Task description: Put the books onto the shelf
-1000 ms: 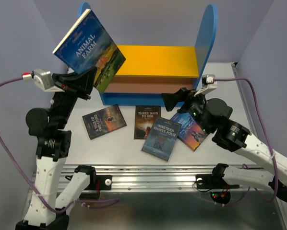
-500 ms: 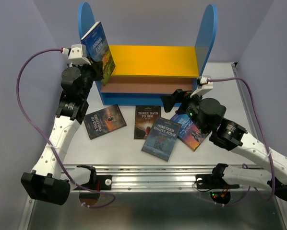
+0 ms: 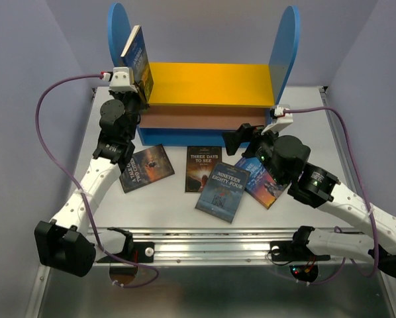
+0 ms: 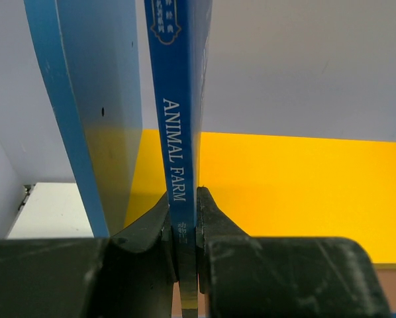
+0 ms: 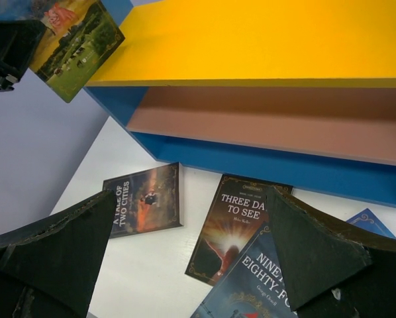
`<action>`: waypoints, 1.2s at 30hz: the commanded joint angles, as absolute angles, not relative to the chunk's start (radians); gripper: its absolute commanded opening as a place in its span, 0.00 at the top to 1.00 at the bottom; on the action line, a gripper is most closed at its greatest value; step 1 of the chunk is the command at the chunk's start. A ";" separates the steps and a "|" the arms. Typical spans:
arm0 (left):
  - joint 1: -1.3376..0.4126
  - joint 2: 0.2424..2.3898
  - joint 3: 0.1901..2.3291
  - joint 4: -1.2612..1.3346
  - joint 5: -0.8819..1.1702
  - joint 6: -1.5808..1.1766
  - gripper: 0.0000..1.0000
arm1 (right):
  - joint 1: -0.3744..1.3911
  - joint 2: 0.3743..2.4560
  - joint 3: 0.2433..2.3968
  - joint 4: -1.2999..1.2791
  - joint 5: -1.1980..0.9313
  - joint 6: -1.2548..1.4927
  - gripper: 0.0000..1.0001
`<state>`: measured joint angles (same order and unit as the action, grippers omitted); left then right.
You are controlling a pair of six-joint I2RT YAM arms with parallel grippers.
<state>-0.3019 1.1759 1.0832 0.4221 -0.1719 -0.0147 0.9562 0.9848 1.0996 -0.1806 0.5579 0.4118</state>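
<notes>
Left gripper (image 4: 183, 222) has turned Animal Farm (image 4: 178, 132) upright, seemingly against the shelf (image 3: 211, 83).

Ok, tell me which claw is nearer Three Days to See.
Right. The right claw hovers open by the far right corner of Three Days to See; the left claw is up at the shelf, shut on Animal Farm.
</notes>
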 commanded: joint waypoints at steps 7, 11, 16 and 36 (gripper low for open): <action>-0.304 1.259 1.101 0.749 -0.215 0.052 1.00 | 0.956 0.985 1.115 -0.166 0.577 0.364 0.00; -0.302 1.305 1.108 0.762 -0.242 0.075 1.00 | 0.956 0.991 1.114 -0.164 0.584 0.350 0.00; -0.298 1.336 1.121 0.784 -0.285 0.092 1.00 | 0.956 0.999 1.117 -0.166 0.587 0.344 0.00; -0.232 1.416 1.166 0.741 -0.287 0.061 0.86 | 0.956 1.011 1.126 -0.164 0.588 0.319 0.00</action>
